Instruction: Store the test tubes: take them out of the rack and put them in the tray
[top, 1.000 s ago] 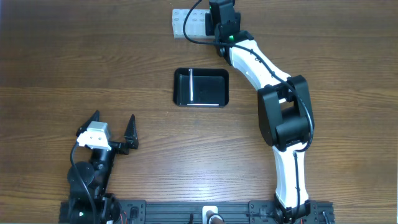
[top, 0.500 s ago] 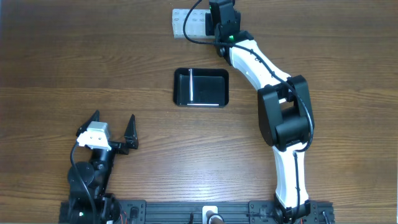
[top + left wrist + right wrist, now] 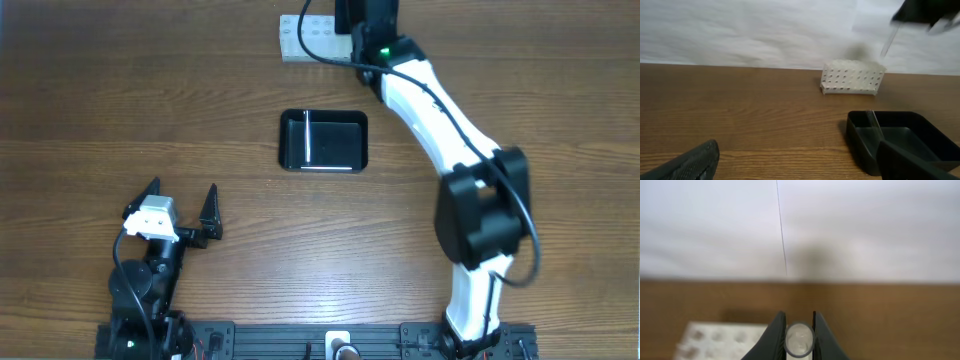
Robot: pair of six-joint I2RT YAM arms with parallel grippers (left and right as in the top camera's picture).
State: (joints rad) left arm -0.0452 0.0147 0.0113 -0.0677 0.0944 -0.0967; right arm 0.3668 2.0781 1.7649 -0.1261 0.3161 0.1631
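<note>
Robot test bench, lab-type setting. Wood-grain tabletop (image 3: 120,100), plain white wall (image 3: 740,30) behind. Left arm (image 3: 150,270) and right arm (image 3: 440,120) fixed on black rail (image 3: 270,335). Labware: test-tube rack (image 3: 852,77), test tube (image 3: 799,340), black tray (image 3: 340,140).

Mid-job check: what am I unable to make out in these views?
- Rack: right end under the right arm in the top view; left wrist view shows no remaining tubes.
- Test tube in the right gripper: right wrist view looks down its mouth, so its lower end is hidden.
- Tray: near corner covered by a finger of the left gripper in the left wrist view.
</note>
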